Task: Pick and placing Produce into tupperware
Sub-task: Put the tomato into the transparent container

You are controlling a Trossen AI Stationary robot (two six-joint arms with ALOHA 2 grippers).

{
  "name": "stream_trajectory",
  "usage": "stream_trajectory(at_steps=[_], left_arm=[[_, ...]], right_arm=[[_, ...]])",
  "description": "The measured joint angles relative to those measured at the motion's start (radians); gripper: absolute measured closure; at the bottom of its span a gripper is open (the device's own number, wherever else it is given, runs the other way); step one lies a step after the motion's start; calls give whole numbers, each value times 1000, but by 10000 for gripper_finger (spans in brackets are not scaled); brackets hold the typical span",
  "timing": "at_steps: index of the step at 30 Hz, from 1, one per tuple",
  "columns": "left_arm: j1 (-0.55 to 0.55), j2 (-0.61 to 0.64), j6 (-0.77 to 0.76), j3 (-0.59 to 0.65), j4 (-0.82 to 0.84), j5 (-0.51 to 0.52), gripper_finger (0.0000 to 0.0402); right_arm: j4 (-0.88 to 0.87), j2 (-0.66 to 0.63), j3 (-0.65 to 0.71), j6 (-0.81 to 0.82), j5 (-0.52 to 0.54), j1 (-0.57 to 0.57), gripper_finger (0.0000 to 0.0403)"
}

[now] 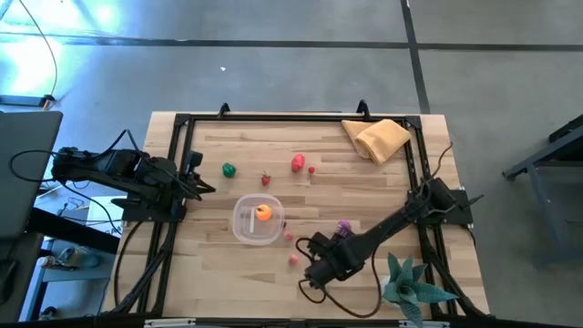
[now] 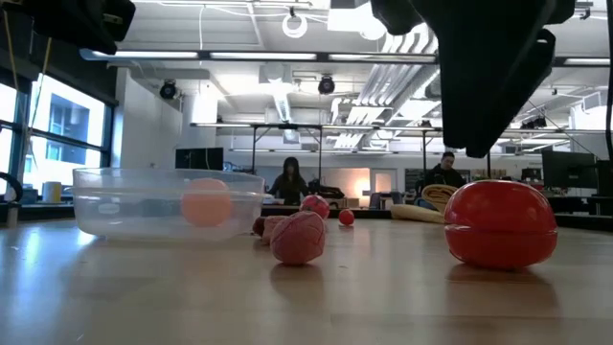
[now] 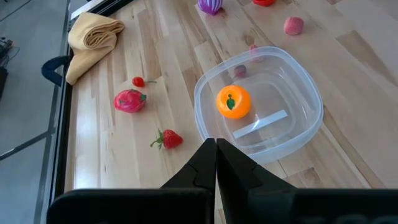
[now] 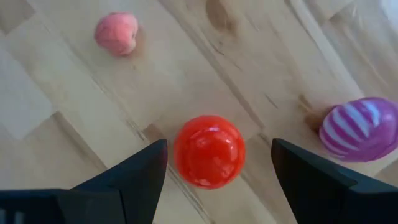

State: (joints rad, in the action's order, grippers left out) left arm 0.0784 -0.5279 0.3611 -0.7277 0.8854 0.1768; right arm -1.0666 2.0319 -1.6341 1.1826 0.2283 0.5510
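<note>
High view: round clear tub (image 1: 257,221) near the middle of the wooden table (image 1: 219,282), one orange fruit (image 1: 263,213) inside. Left gripper (image 1: 208,188) parked by the table's left edge, fingers pressed fully together, holding nothing, pointing toward the tub. Right gripper (image 1: 308,251) reaching in from the right side, low over the boards just right of the tub.

Right wrist view: both dark fingers (image 4: 127,177) spread wide, a red tomato (image 4: 209,150) sitting on the wood squarely between them, clear gaps on both sides, nothing gripped. A purple striped piece (image 4: 361,129) just outside one finger, a pink peach (image 4: 117,33) farther off.

Low view: tomato (image 2: 500,222) resting on the table under the dark gripper body, a pink piece (image 2: 298,237) between it and the tub (image 2: 144,201).

Left wrist view: shut fingertips (image 3: 216,163) aimed at the tub (image 3: 311,121), orange fruit (image 3: 233,101) on its floor.

Elsewhere, back in the high view: green piece (image 1: 229,169), small strawberry (image 1: 266,179), pinkish-red fruit (image 1: 298,163) and tiny red ball (image 1: 311,169) scattered beyond the tub, all out on the boards. Tan cloth (image 1: 378,138) at the far right corner, teal spiky plant (image 1: 412,284) at the near right corner.
</note>
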Motion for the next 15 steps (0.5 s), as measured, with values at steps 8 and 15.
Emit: stream_trajectory(at_steps=[8,15], left_arm=[[0,0,0,0,0,0,399],[0,0,0,0,0,0,399]], right_arm=[[83,-1,43,33,-21,30,123],[158,1,114,21,-46,27,123]])
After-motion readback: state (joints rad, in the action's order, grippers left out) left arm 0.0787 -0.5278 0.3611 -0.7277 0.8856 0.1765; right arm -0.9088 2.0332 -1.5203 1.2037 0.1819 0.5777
